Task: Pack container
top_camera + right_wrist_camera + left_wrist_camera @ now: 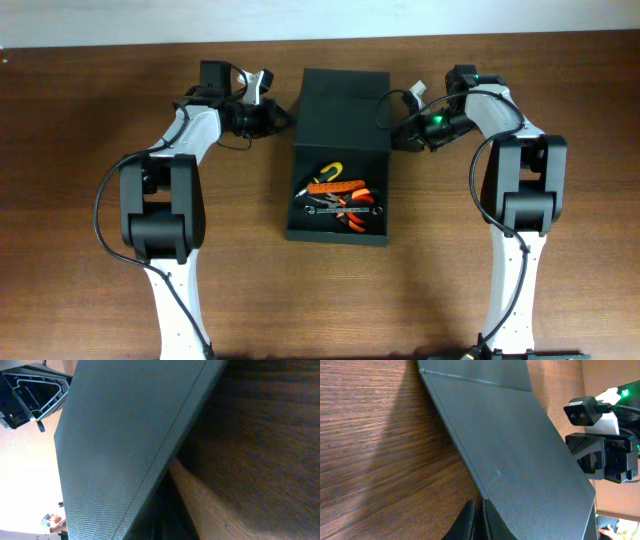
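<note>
Brown wood-grain table [80,110]. Container [335,237] sits at its centre, near half open, hand tools [338,197] inside. Its flap lid [342,100] stands tilted at the far end. My left gripper [285,118] clamps the lid's left edge. My right gripper [400,130] is by the right edge; I cannot tell its grip. Beyond the table, a pale strip [300,20], probably wall.

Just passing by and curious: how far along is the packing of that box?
Done: hand tools lie inside the box. In hand: left tool and right tool flank the open lid, seemingly gripping its edges. Left: closing the lid.
</note>
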`<move>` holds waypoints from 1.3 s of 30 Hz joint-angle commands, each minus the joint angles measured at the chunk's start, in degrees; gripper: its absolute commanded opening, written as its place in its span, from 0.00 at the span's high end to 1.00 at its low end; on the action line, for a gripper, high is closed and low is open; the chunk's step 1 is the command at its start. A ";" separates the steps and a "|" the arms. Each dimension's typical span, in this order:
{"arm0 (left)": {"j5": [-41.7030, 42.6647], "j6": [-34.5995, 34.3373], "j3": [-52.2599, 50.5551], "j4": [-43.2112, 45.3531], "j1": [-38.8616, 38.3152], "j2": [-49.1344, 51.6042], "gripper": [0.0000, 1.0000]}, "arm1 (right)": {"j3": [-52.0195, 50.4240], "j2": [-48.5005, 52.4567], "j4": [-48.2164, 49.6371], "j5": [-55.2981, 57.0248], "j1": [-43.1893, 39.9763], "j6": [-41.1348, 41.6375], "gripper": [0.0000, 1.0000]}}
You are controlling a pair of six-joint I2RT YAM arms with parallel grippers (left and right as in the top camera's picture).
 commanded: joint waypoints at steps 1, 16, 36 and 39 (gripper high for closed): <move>1.46 -0.11 1.18 -0.20 -0.66 0.66 0.93 | -0.17 0.68 0.39 -2.32 0.24 -0.42 0.96; -1.09 0.17 1.16 -1.53 -0.66 0.66 0.93 | 0.33 0.68 0.48 -8.59 0.33 -4.11 0.96; 3.91 0.83 8.17 -4.98 -1.66 0.59 0.98 | 22.14 0.68 -23.78 0.46 0.35 -14.99 0.96; 3.93 2.89 11.85 -8.83 -2.47 0.59 0.98 | 25.70 0.68 -27.89 4.00 0.33 -16.00 0.96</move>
